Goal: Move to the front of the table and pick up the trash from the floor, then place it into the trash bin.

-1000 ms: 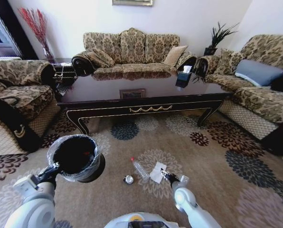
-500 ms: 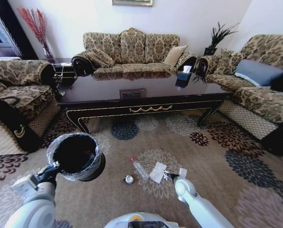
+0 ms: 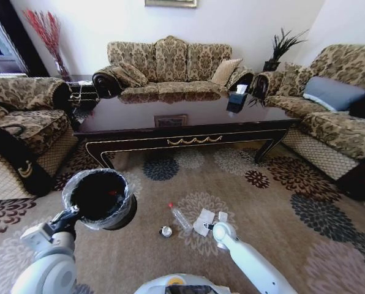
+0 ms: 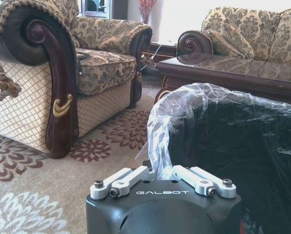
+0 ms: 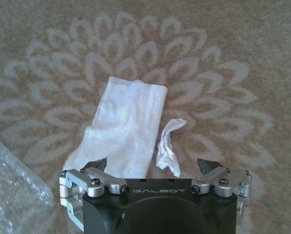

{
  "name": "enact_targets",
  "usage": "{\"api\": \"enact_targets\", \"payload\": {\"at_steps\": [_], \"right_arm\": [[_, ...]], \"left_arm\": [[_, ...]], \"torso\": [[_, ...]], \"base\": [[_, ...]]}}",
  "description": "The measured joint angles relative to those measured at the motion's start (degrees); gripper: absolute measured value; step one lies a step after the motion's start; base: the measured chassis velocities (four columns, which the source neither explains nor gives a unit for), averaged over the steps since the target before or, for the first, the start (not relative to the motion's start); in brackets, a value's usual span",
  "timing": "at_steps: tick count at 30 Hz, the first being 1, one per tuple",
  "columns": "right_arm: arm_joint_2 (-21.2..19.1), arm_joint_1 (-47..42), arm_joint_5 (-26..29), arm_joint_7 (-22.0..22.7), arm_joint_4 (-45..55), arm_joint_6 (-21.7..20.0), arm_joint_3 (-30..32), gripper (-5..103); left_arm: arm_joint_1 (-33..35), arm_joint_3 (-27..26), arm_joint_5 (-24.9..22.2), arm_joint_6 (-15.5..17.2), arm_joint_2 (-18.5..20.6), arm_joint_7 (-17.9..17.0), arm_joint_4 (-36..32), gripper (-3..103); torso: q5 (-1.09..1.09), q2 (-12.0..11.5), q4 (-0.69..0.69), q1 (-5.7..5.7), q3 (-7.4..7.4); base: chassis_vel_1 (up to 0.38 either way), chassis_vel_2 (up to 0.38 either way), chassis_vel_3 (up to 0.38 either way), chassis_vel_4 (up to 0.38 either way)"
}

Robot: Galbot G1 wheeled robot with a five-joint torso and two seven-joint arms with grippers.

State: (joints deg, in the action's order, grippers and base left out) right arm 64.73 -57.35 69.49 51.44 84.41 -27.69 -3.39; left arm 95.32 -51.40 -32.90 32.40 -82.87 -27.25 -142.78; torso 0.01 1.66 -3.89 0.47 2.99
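1. The trash lies on the floor [image 3: 274, 202] in front of the table [image 3: 182, 125], on a pale round flower pattern in the carpet. It is three main pieces: a white paper sheet [image 3: 203, 221], a clear bottle [image 3: 180, 217] with a red cap, and a small silvery can [image 3: 165, 231].
2. The bottle lies on its side just to the left of the paper, its red cap pointing toward the table. The can sits near the bottle's base, on the side away from the table.
3. In the right wrist view, the paper [image 5: 123, 129] lies flat with a smaller crumpled white scrap [image 5: 168, 146] just beside it. The clear bottle [image 5: 11, 195] fills one corner.
4. The right gripper [image 5: 153, 165] hovers low over the paper, its claw spread wide with nothing held. One fingertip is above the paper's edge and the other is over bare carpet beyond the scrap. In the head view the right gripper [image 3: 209, 227] is at the paper's near edge.
5. The trash bin [image 3: 99, 199], black with a clear bag folded over its rim, is left of the trash and well apart from it.
6. The left gripper [image 4: 157, 168] has its claw pinched narrow on the bin's [image 4: 223, 146] bag-covered rim.
7. Sofas surround the table on three sides.
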Motion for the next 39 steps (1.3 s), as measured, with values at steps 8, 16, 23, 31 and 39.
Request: {"api": "enact_targets", "payload": {"at_steps": [8,16,23,31,39], "right_arm": [[1.9,1.9,1.1,0.4,-3.3,2.1,0.6,100],[2.4,2.3,0.6,-0.6,-5.2,2.4,0.8,92],[2.9,2.8,-0.2,-1.8,-6.6,2.8,0.9,71],[2.9,2.8,-1.3,-2.0,-7.0,3.0,0.7,38],[1.5,2.2,-2.0,-2.3,-6.9,3.1,1.0,30]], "left_arm": [[-0.7,0.0,0.0,0.0,0.2,0.0,0.5,3],[-0.8,0.2,0.2,0.0,0.3,0.0,0.8,3],[-0.8,0.3,0.4,0.0,0.4,0.0,1.1,3],[-1.2,0.3,0.4,0.0,0.6,0.0,1.4,3],[-1.5,0.4,0.5,0.0,0.7,0.0,1.5,3]], "torso": [[-0.02,0.0,0.0,0.0,0.0],[-0.01,0.0,0.0,0.0,0.0],[-0.01,0.0,0.0,0.0,0.0],[0.0,0.0,0.0,0.0,0.0],[0.0,0.0,0.0,-0.01,-0.01]], "base": [[0.0,0.0,0.0,0.0],[0.0,0.0,0.0,0.0],[0.0,0.0,0.0,0.0],[0.0,0.0,0.0,0.0],[0.0,0.0,0.0,0.0]]}}
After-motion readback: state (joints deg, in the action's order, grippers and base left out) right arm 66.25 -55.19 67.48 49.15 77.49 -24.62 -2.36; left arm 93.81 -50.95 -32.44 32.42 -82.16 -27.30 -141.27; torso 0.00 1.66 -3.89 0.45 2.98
